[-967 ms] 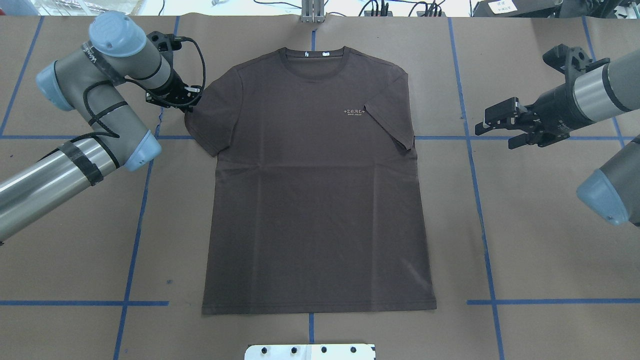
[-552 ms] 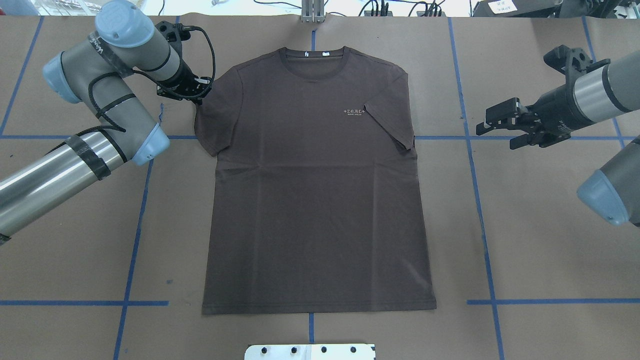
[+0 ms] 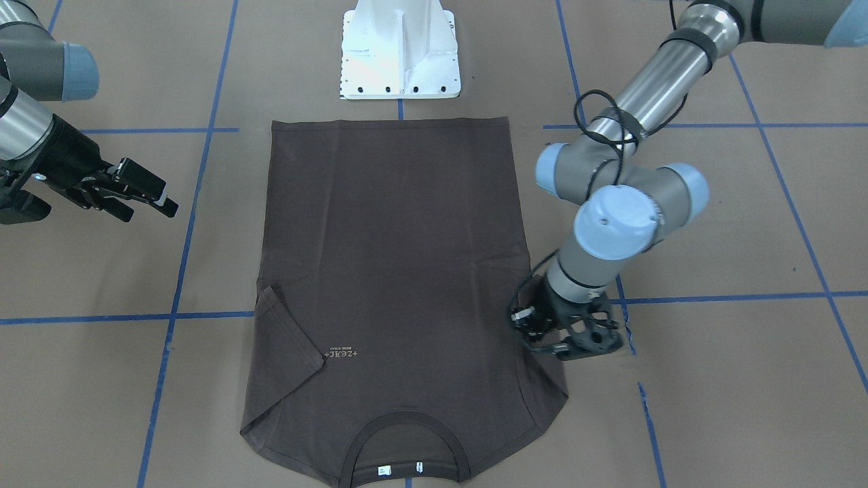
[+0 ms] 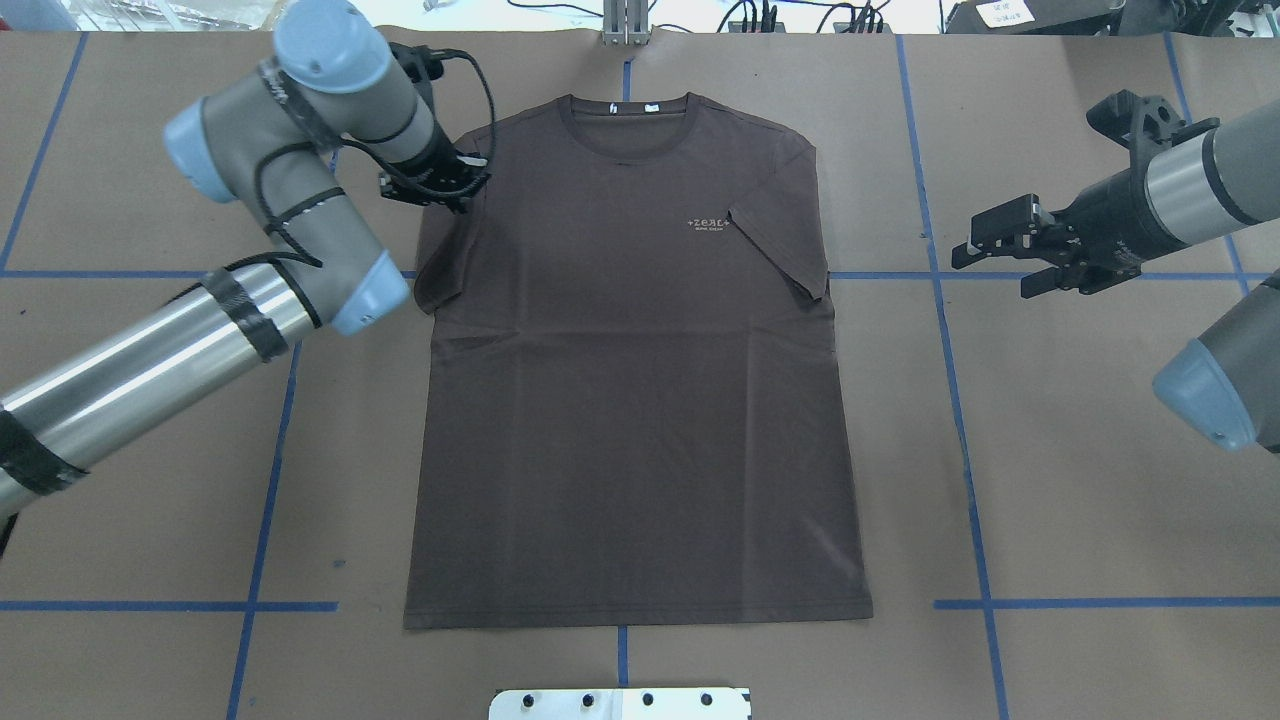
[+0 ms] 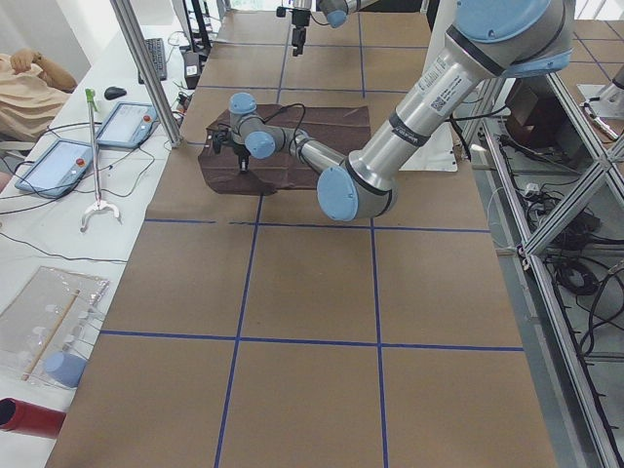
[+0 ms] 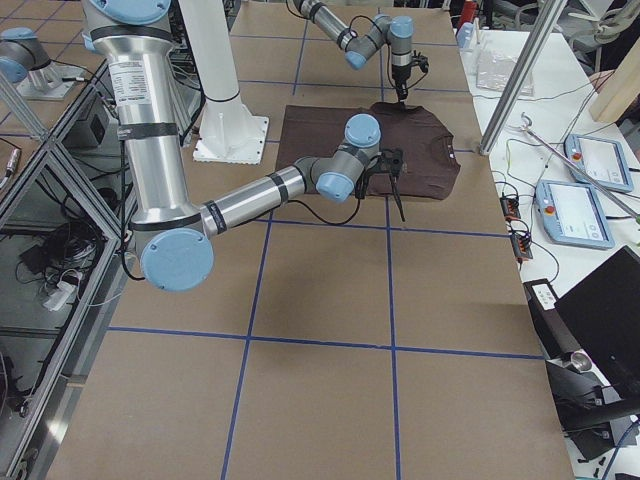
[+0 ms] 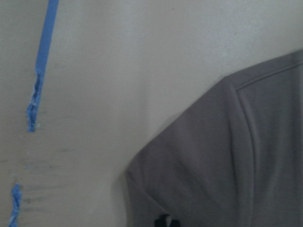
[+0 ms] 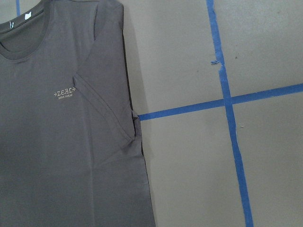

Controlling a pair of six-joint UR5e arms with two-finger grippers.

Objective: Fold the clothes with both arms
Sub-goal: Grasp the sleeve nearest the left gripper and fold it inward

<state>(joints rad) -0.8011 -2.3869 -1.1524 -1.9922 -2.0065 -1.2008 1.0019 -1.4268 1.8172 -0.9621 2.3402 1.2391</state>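
The dark brown T-shirt (image 4: 630,400) lies flat, front up, collar at the table's far edge. The sleeve on my right side (image 4: 775,250) is folded in over the chest beside the pale lettering. My left gripper (image 4: 440,197) is shut on the edge of the other sleeve (image 4: 440,250), low at the shoulder, and that sleeve is drawn in toward the body. In the left wrist view the sleeve (image 7: 213,165) bunches by a fingertip (image 7: 163,221). My right gripper (image 4: 985,262) hovers open off the shirt's right side, holding nothing; its wrist view shows the shirt (image 8: 61,142).
Brown paper with blue tape lines (image 4: 955,400) covers the table. The white pedestal base (image 3: 400,47) stands just past the hem. A person (image 5: 29,88) and tablets (image 5: 127,122) sit beyond the table's far edge in the left side view.
My left gripper has moved right, taking the sleeve edge with it, so the sleeve now lies closer to the body. The right arm has held still.
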